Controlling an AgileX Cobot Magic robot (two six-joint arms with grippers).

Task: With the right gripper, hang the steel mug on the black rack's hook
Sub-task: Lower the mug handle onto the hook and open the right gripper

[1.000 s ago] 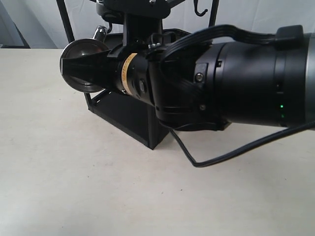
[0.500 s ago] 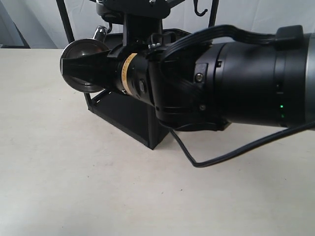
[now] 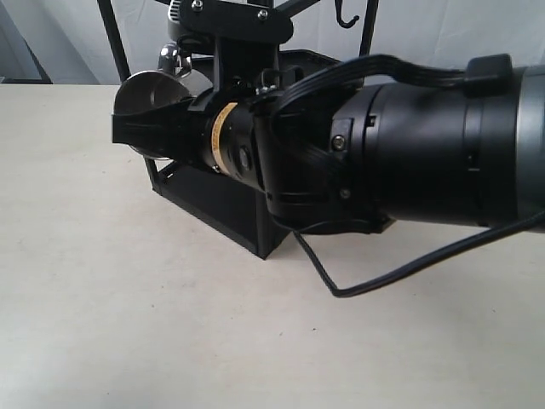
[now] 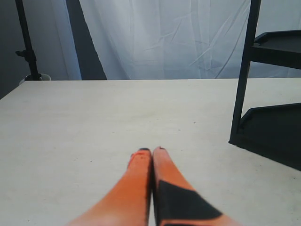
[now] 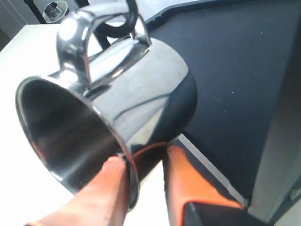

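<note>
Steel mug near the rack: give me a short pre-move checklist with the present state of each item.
1. The right gripper pinches the steel mug's rim: no, its fingers are parted around it.
2. Mug handle free of the fingers: ok.
3. Hook passing through the handle loop: ok, a black curve shows inside it.
4. Mug's weight resting on the hook: cannot tell.
5. The left gripper shut, well above the table, apart from the black rack: ok.

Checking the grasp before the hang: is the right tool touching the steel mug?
Touching. The right wrist view shows the right tool's fingers parted around the steel mug's rim, one finger inside the wall, the other outside.
</note>
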